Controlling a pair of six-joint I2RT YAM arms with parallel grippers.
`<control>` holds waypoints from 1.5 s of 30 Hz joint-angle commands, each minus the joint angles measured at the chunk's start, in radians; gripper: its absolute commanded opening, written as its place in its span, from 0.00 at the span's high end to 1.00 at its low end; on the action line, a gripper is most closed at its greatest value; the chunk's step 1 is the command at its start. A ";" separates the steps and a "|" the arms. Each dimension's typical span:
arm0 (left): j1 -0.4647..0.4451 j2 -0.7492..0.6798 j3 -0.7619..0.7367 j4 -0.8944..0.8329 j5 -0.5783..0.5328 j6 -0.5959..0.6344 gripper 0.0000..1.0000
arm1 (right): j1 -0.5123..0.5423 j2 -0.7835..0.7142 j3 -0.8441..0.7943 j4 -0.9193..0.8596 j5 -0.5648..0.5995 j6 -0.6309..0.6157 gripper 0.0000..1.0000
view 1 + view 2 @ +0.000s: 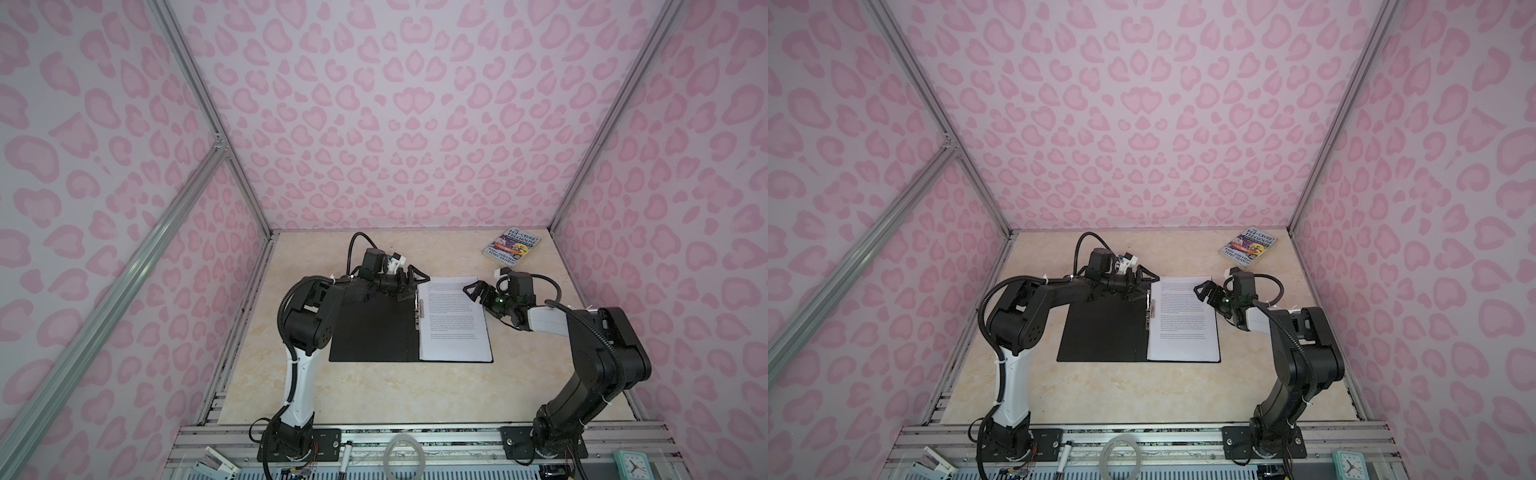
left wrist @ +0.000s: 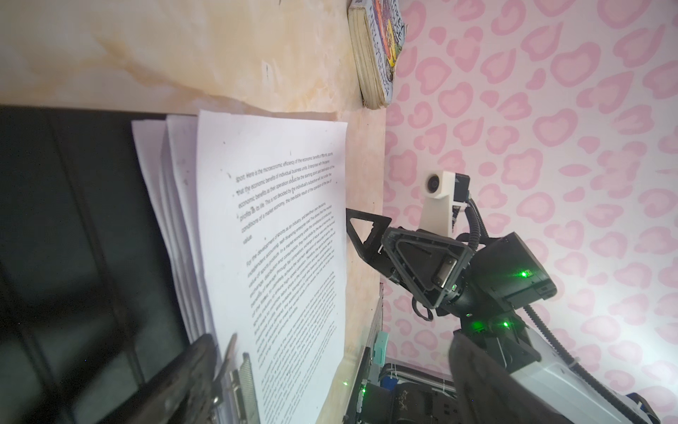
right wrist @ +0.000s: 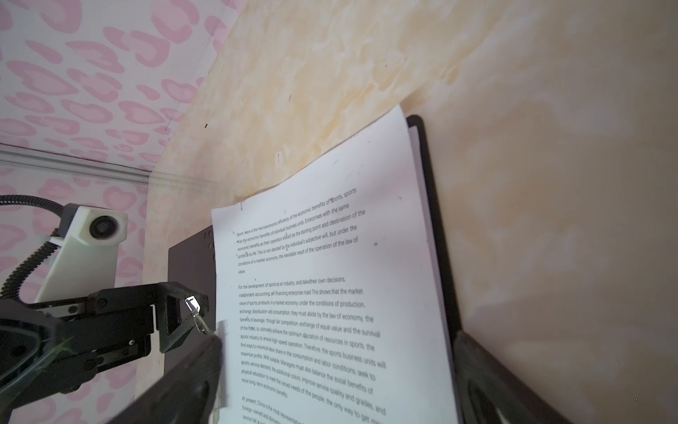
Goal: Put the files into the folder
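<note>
Resting mid-frame in your open folder [image 1: 370, 328], the files [image 1: 453, 328] await its clip [image 1: 418, 309]; left hand [image 1: 411, 286] and right hand [image 1: 480, 297] gape empty.

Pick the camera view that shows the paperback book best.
Both top views: the paperback book lies whole, cover up, near the far right corner of the table. The left wrist view catches only its page edges and a sliver of cover. The right wrist view misses it.

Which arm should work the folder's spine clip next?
Left, probably: the open left end effector sits at the metal spine clip beside the white printed sheets; the right end effector hovers over them.
</note>
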 commanded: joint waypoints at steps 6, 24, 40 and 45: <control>-0.014 -0.106 -0.076 0.090 0.030 -0.023 0.00 | -0.007 0.011 0.000 -0.051 -0.004 0.024 0.02; -0.039 -0.275 -0.267 0.220 0.013 -0.079 0.00 | -0.067 -0.173 0.045 -0.279 0.173 -0.015 0.02; 0.166 -0.767 -0.637 -0.195 -0.302 0.200 0.02 | 0.022 -0.445 -0.066 -0.315 0.186 0.158 0.23; 0.176 -0.735 -0.730 -0.208 -0.303 0.216 0.03 | 0.278 -0.441 -0.064 -0.285 0.314 0.305 0.36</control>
